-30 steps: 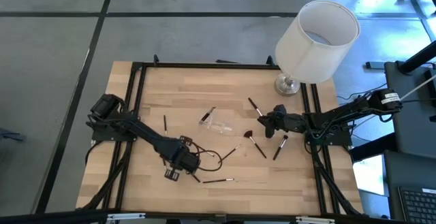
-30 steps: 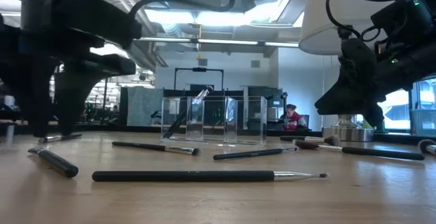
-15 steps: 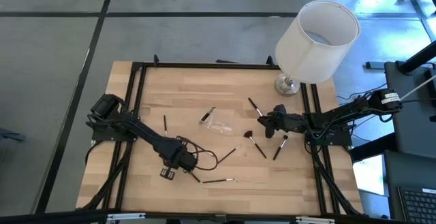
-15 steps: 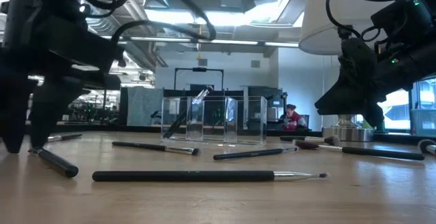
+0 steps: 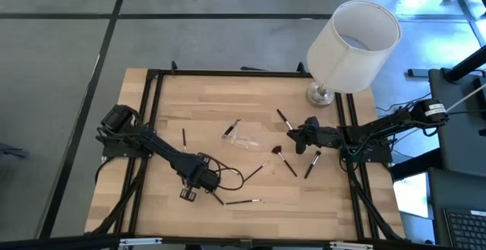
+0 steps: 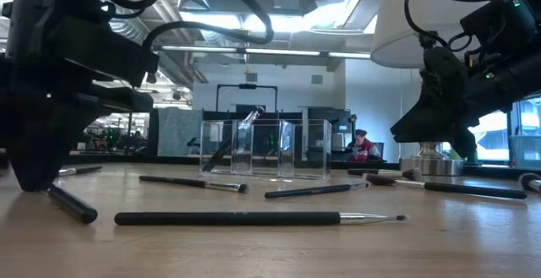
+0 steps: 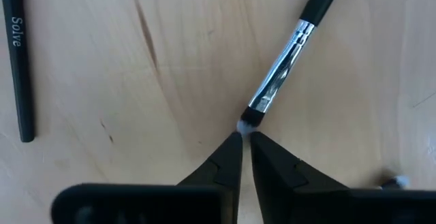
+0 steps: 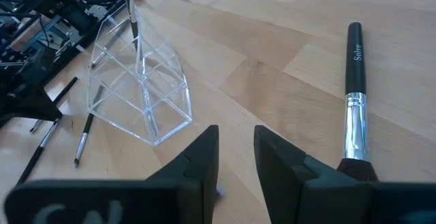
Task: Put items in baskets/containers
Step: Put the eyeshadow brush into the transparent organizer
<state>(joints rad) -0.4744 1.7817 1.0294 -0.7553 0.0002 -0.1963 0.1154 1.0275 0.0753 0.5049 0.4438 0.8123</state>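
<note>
L arm reaches from the tabletop's left edge toward front-centre, wrist bent down, left gripper pointing at the wood, tips just above the surface. Wrist view: jaws nearly together, narrow gap, closing on the pale tip of a silver-collared brush; a real pinch can't be told yet. Another dark brush handle lies apart to one side. Low view: gripper body stands upright over a short dark brush.

R arm comes in from right edge, roughly level, right gripper hovering near centre-right, jaws partly apart, holding nothing. Beside it a fat-headed brush lies flat on the wood.

Clear tray sits mid-tabletop, one brush leaning in it. Other brushes scattered on wood around, incl. a long one at front. White lamp back right.

Vs 1 s ago: L gripper shifted slightly toward the tabletop's left and front edge, jaws went from partly open to almost shut. R arm unchanged, brushes and tray same spots
</note>
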